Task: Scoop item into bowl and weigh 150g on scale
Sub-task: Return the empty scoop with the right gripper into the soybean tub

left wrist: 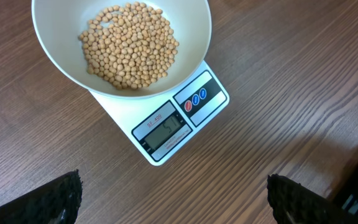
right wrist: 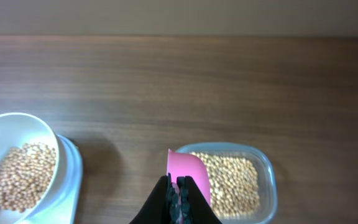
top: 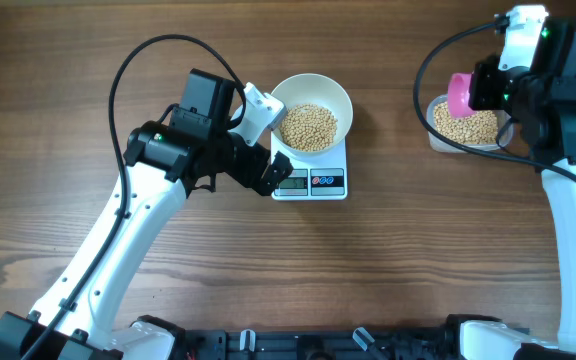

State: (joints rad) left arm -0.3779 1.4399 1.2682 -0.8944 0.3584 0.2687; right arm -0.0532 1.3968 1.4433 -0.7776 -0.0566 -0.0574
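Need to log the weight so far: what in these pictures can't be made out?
The scale: display digits too faint in the left wrist view, too small overhead.
The pink scoop in the right gripper: its own wall hides any load in the right wrist view; too small overhead.
The clear tub: near side cut off by the right wrist view's bottom edge; the right arm covers part overhead.

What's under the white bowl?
The scale. Only its front part shows, with the buttons and the display, which is too blurred to read. The bowl covers the rest of its top. The bowl holds beans.
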